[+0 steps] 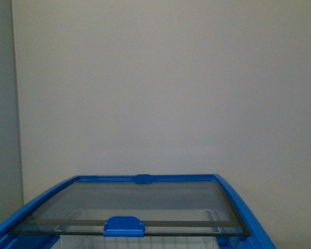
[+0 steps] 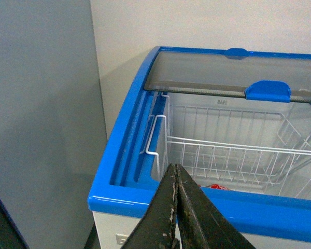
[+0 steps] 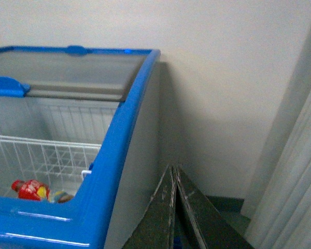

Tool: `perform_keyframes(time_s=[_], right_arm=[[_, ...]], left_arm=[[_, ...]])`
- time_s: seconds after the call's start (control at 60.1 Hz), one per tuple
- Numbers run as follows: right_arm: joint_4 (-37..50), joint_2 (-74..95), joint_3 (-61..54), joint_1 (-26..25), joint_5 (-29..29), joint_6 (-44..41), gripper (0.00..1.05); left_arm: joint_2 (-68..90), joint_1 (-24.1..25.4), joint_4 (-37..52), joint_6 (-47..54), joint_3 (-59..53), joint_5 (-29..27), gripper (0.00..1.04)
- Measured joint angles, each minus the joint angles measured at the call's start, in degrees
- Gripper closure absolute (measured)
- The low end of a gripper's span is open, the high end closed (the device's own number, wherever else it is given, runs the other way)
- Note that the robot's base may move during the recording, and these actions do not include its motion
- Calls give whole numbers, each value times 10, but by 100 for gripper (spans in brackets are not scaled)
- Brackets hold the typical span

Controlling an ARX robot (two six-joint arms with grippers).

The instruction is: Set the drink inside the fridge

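The fridge (image 1: 247, 206) is a white chest with a blue rim. Its tinted glass lid (image 1: 145, 202) is slid to the back, and the front half stands uncovered. A red drink bottle (image 3: 31, 190) with a yellow label lies low inside; the left wrist view shows only a red sliver (image 2: 216, 185) of it over the rim. My left gripper (image 2: 174, 168) is shut and empty, just outside the fridge's front left corner (image 2: 114, 199). My right gripper (image 3: 172, 169) is shut and empty, beside the fridge's right wall (image 3: 140, 155). Neither arm shows in the front view.
A white wire basket (image 2: 238, 150) hangs inside the fridge under the lid's blue handle (image 2: 268, 91). A grey panel (image 2: 41, 104) stands left of the fridge. A pale curtain (image 3: 295, 181) hangs to its right. A plain wall lies behind.
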Motion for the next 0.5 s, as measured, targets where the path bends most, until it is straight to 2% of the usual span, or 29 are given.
perform_keyframes(time_s=[0.499], right_arm=[[-69, -73, 0, 0, 0, 0, 102]], left_arm=[[0, 0, 0, 0, 0, 0, 102]])
